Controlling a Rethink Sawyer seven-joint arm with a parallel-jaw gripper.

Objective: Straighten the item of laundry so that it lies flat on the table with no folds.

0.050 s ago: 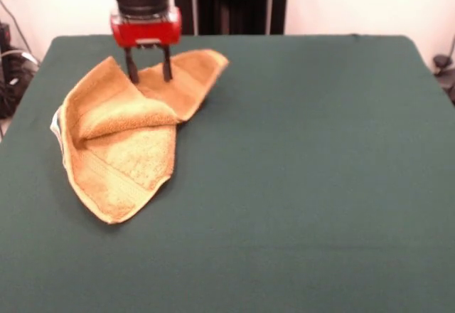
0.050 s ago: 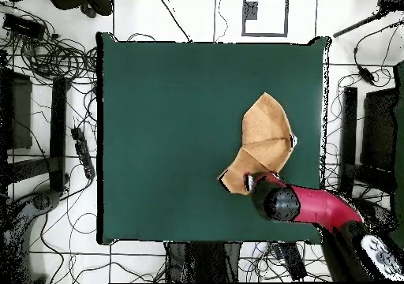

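Note:
The item of laundry (image 1: 128,131) is an orange-tan terry towel lying crumpled on the left part of the green table (image 1: 306,171). One corner is folded over its middle, and another flap reaches out to the far right. A white label (image 1: 55,124) peeks out at its left edge. My gripper (image 1: 149,78) stands open over the towel's far part, its two black fingers (image 1: 131,70) spread and their tips at the cloth; whether they touch it I cannot tell. From overhead, the towel (image 2: 264,135) lies near the table's right edge, and the red arm (image 2: 316,210) covers its lower corner.
The towel lies close to the table's left edge (image 1: 28,107) in the front view. Green cloth stretches wide to the right and toward the near side. Cables and equipment (image 2: 55,115) lie on the floor around the table.

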